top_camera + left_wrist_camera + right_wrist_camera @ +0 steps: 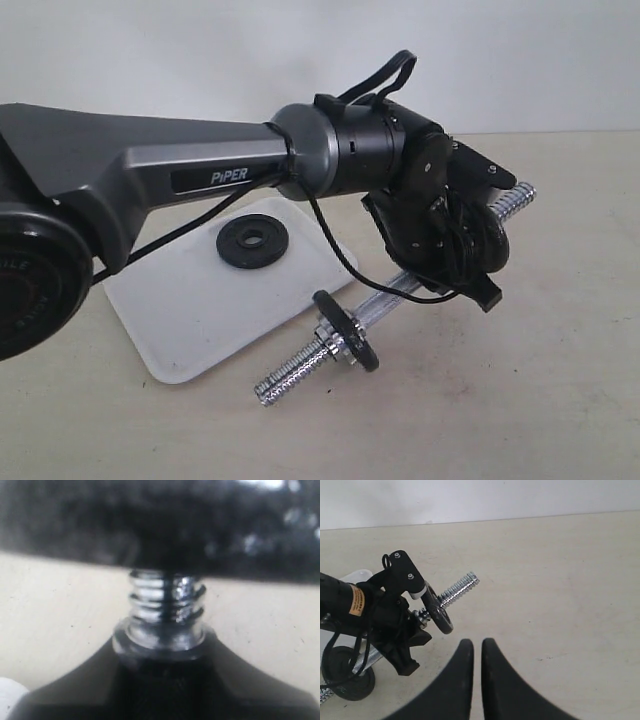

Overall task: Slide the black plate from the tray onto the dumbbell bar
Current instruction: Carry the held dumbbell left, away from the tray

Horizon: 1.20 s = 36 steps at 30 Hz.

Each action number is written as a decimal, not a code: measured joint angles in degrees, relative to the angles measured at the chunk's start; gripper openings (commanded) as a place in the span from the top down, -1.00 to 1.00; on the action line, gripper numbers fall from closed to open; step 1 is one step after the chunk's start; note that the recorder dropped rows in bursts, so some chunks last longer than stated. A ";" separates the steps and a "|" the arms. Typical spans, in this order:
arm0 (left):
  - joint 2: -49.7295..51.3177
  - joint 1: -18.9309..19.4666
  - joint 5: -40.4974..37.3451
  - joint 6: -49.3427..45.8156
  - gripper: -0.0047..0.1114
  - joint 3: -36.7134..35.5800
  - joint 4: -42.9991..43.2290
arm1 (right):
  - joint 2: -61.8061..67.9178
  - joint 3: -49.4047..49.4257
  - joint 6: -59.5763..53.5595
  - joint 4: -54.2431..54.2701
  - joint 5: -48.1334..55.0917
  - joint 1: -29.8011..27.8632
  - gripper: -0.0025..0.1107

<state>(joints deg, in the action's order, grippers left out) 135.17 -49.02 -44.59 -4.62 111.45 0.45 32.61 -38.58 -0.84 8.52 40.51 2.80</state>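
Observation:
The black plate (253,243) lies flat on the white tray (190,310), apart from both grippers. The dumbbell bar (300,368) slants across the table to the tray's right, its near end carrying a black disc with a chrome collar (345,335). My left gripper (455,250) is shut on the bar's far part, beside another disc (492,240). In the left wrist view the threaded bar (165,605) sits between the black fingers (75,690), with a blurred disc (160,525) beyond. My right gripper (477,647) hovers shut and empty over bare table, short of the bar's threaded end (460,587).
The left arm's grey link (150,170) spans the scene above the tray, and a black cable (340,255) hangs from it. A corner of the tray (355,575) shows behind the left gripper (395,625) in the right wrist view. Beige tabletop surrounds everything.

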 measured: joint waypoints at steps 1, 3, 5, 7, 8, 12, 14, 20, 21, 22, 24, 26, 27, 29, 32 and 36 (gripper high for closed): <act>-0.32 0.00 -0.35 0.00 0.84 0.00 0.00 | 0.00 0.00 0.00 -0.09 0.00 0.00 0.89; -1.16 0.00 -0.63 0.00 0.84 -0.22 0.00 | 0.00 0.00 0.00 -0.22 0.00 0.00 0.89; -1.84 0.00 -0.84 -0.25 0.84 -0.37 -0.10 | 0.00 0.00 0.00 -0.22 0.00 0.00 0.89; -2.56 0.00 -1.02 -0.44 0.84 -0.63 -0.45 | 0.00 0.00 0.00 -0.22 0.00 0.00 0.89; -2.85 0.00 -1.33 -0.52 0.84 -0.62 -0.45 | 0.00 0.00 0.00 -0.22 0.12 0.00 0.89; -3.12 0.00 -1.59 -0.57 0.84 -0.62 -0.45 | 0.00 0.00 0.00 -0.22 0.47 0.00 0.89; -3.25 0.00 -1.34 -0.57 0.84 -0.83 -0.45 | 0.00 0.00 0.00 -0.22 0.86 0.00 0.89; -5.76 0.00 2.55 -0.57 0.84 -5.06 0.23 | 0.00 0.00 0.00 -0.22 1.40 0.00 0.89; -7.23 -0.10 4.15 -0.57 0.84 -7.15 0.35 | 0.00 0.00 0.00 -0.22 1.39 0.00 0.89; -8.07 -0.10 5.15 -0.57 0.84 -8.38 0.35 | 0.00 0.00 0.00 -0.22 1.39 0.00 0.89; -10.46 -0.10 9.29 0.07 0.84 -12.34 0.60 | 0.00 0.00 0.00 -0.22 1.39 0.00 0.89; -13.31 0.53 14.96 1.43 0.84 -18.07 0.94 | 0.00 0.04 0.00 -0.22 1.39 0.00 0.89; -13.71 0.99 16.48 1.74 0.84 -19.18 0.94 | 0.00 0.04 0.00 -0.22 1.51 0.00 0.89; -13.84 2.00 21.93 2.91 0.84 -22.04 0.66 | 0.00 0.04 0.00 -0.22 1.51 0.00 0.89; -14.77 3.30 26.97 4.62 0.84 -26.90 1.57 | 0.00 0.04 0.00 -0.32 1.51 0.00 0.89; -14.39 3.90 19.69 4.62 0.84 -34.75 5.35 | 0.00 0.04 0.00 -0.32 1.51 0.00 0.89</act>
<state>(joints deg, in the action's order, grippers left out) 120.78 -45.12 -24.91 0.00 76.71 5.80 32.61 -38.54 -0.84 8.20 42.01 2.80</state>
